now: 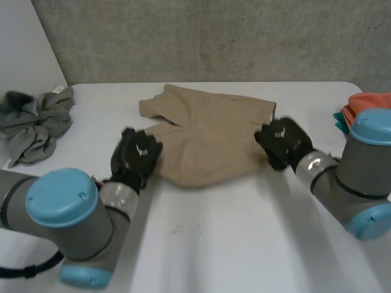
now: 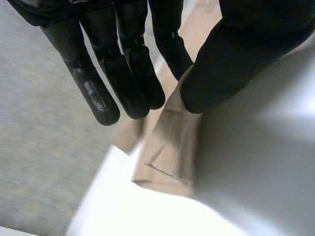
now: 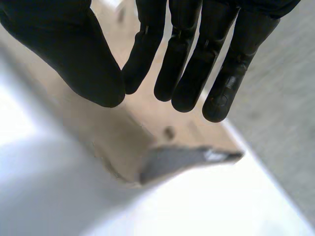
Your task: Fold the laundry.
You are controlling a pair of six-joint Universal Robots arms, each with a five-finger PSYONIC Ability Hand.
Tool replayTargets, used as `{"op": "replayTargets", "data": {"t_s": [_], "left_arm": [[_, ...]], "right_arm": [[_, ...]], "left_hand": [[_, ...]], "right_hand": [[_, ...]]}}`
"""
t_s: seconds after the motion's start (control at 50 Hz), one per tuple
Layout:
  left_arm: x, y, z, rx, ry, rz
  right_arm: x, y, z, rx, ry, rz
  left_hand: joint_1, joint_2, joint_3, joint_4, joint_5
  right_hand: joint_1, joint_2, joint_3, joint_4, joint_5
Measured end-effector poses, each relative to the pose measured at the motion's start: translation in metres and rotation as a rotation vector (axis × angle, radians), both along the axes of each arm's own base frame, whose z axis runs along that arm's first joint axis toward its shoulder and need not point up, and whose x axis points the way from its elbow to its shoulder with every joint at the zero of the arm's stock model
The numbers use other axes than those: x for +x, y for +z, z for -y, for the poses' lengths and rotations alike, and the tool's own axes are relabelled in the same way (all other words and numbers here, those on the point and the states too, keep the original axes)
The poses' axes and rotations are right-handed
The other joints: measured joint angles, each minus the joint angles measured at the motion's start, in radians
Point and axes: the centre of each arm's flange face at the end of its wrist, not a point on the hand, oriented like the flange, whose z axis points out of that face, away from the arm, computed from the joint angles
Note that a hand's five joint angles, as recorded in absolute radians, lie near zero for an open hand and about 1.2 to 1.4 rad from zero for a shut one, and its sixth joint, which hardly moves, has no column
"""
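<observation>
Open table (image 1: 244,244) before shorts (image 1: 208,140); grey heap (image 1: 33,122) left.

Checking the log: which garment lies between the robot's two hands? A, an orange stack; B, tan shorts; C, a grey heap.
B: the tan shorts lie spread on the table, with the left hand at one side edge and the right hand at the other.

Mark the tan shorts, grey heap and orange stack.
tan shorts (image 1: 208,143): head view, middle of the cloth.
grey heap (image 1: 33,125): head view, its centre.
orange stack (image 1: 369,99): head view, top layer.
</observation>
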Motion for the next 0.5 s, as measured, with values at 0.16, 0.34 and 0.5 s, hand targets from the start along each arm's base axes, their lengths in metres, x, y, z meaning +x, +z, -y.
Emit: {"op": "replayTargets", "data": {"t_s": [0.16, 0.34, 0.5], "left_arm": [[0.025, -0.005, -0.054, 0.228, -0.003, 0.252], [0.05, 0.017, -0.118, 0.43, -0.059, 0.449], [0.03, 0.04, -0.107, 0.301, -0.074, 0.321]], "right_arm": [[-0.03, -0.012, -0.049, 0.29, 0.039, -0.264], [-0.065, 0.013, -0.111, 0.502, 0.138, -0.471], [-0.06, 0.017, -0.093, 0.309, 0.087, -0.353]], "left_hand": [[0.0, 0.0, 0.0, 0.0, 0.0], [0.0, 0.0, 0.0, 0.0, 0.0], [0.0, 0.0, 0.0, 0.0, 0.0]], "right_hand": [[0.002, 0.0, 0.0, 0.0, 0.014], [0.002, 0.0, 0.0, 0.0, 0.016], [-0.369, -0.396, -0.401, -0.403, -0.35]]}}
